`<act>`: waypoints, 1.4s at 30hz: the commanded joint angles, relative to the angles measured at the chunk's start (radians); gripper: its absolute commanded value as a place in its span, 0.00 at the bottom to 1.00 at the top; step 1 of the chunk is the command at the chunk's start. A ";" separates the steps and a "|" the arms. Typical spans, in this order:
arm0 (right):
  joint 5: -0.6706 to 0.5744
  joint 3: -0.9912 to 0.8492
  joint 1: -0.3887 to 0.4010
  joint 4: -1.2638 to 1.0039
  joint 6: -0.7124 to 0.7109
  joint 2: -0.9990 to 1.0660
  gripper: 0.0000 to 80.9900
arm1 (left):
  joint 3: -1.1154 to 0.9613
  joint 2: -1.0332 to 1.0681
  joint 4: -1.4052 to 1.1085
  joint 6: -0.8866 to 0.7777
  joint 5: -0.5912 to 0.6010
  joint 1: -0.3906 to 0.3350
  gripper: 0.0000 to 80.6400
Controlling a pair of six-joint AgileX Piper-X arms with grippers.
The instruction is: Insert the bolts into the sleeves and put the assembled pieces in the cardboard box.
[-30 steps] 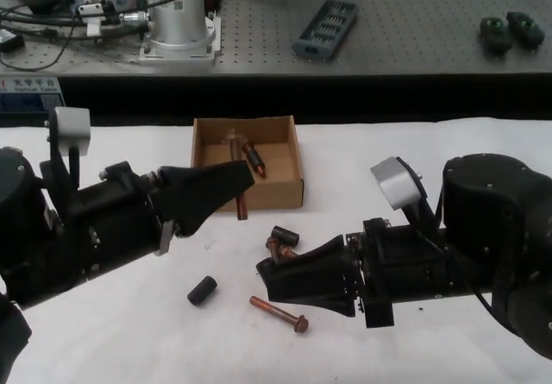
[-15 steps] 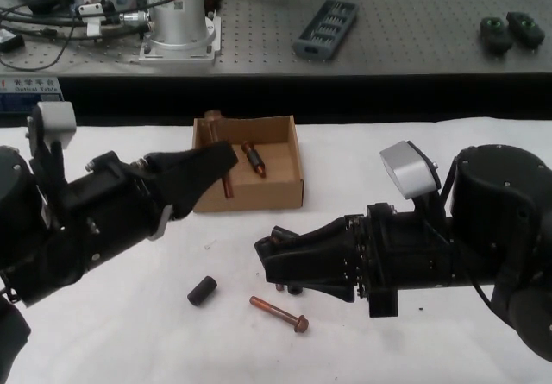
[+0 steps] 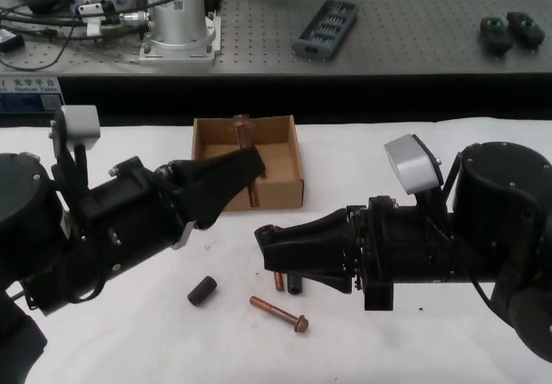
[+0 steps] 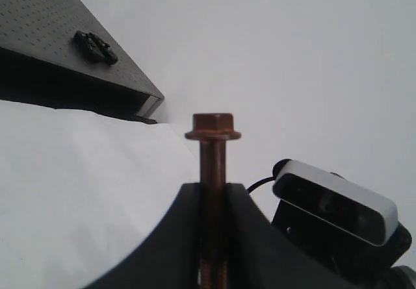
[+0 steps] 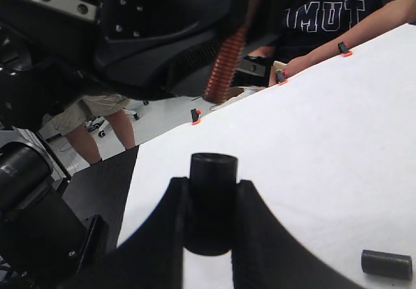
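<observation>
Your left gripper (image 3: 245,166) has swung right with its bolt (image 4: 213,133), pinched upright at the cardboard box (image 3: 280,192); the lower shank sticks out below the grip. Your right gripper (image 5: 211,188) clamps a sleeve (image 5: 212,169), its base hidden, near a loose bolt (image 3: 279,312).

The right gripper (image 5: 211,185) has both fingers pressed against a black sleeve (image 5: 211,214), whose end sticks out past the fingertips. Farther off, above the white cloth (image 5: 305,139), the left gripper (image 5: 221,23) holds a copper bolt (image 5: 224,68) with its threaded end pointing out. A second sleeve (image 5: 386,263) lies on its side on the cloth, well apart from both grippers.
</observation>
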 commanded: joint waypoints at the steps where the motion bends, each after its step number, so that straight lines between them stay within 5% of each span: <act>1: 0.066 0.000 0.001 -0.056 0.046 -0.015 0.05 | -0.005 0.000 -0.022 0.026 -0.036 -0.004 0.01; 15: 0.105 0.002 0.001 -0.083 0.101 -0.015 0.05 | -0.005 0.000 -0.045 0.041 -0.043 -0.004 0.01; 42: -0.002 0.002 0.001 -0.079 0.128 -0.015 0.05 | -0.005 0.000 0.017 0.086 0.007 -0.004 0.01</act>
